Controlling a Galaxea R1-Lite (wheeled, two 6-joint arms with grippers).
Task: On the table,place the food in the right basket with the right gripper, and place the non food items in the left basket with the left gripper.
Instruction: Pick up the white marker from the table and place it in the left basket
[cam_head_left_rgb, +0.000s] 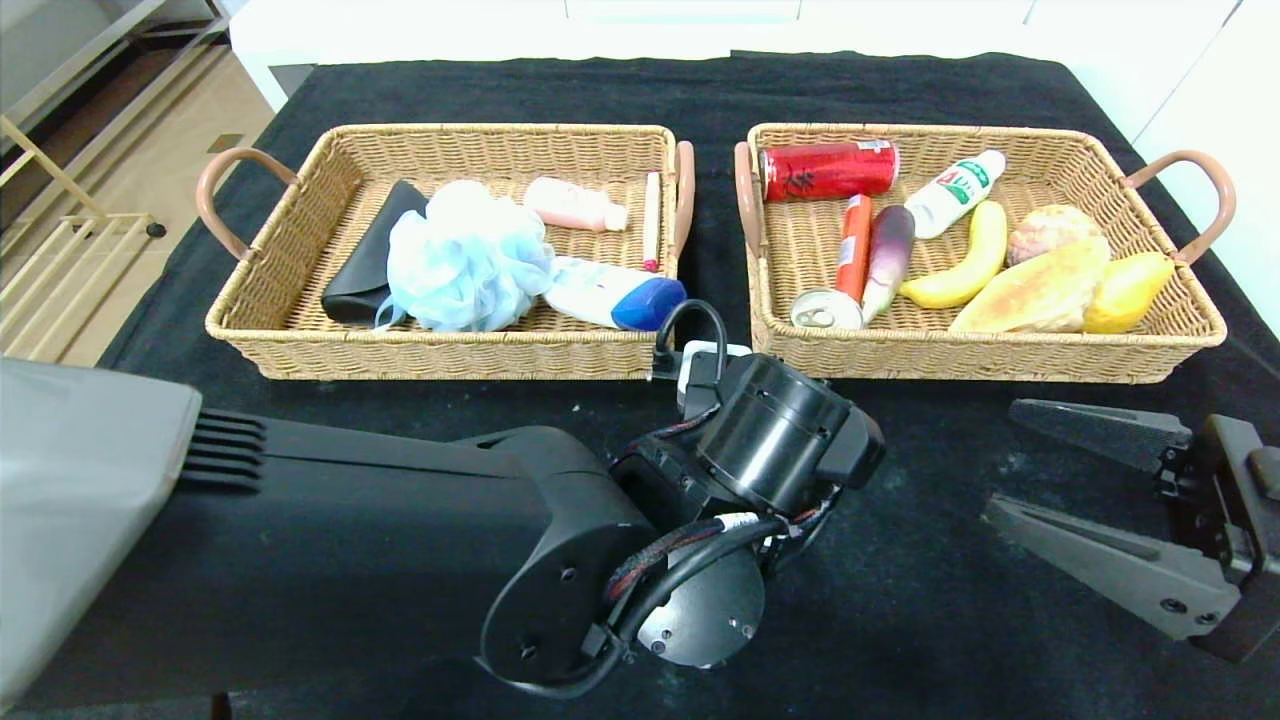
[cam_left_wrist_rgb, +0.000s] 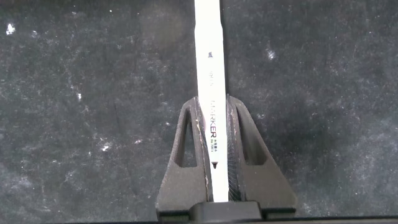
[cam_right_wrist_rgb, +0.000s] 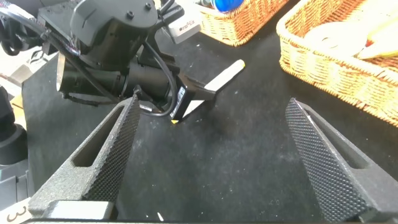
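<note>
Head view: black cloth tabletop (cam_head_left_rgb: 930, 600) carries two tan wicker baskets side by side. Left wicker basket (cam_head_left_rgb: 300, 345) holds a black glasses case (cam_head_left_rgb: 365, 265), pale blue mesh pouf (cam_head_left_rgb: 465, 260), white bottle with blue cap (cam_head_left_rgb: 615, 295), a pink bottle (cam_head_left_rgb: 572, 204) and a thin pen (cam_head_left_rgb: 651, 220). Right wicker basket (cam_head_left_rgb: 1000, 355) holds the purple eggplant (cam_head_left_rgb: 888, 255), orange sausage stick (cam_head_left_rgb: 854, 248), red can (cam_head_left_rgb: 828, 168), banana (cam_head_left_rgb: 960, 268) and more. Left arm reaches down to the cloth in front of the baskets, its end effector hidden under the wrist. Right end effector (cam_head_left_rgb: 1015, 465) hovers low at the near right, released, nothing in it.

Left wrist view: left end effector (cam_left_wrist_rgb: 216, 134) clenched on the white marker (cam_left_wrist_rgb: 209, 74), which lies flat on the cloth.

Right wrist view: right end effector (cam_right_wrist_rgb: 211, 134) fingers wide apart; marker's yellow tip (cam_right_wrist_rgb: 239, 64) sticks out past the left end effector, near the baskets.
</note>
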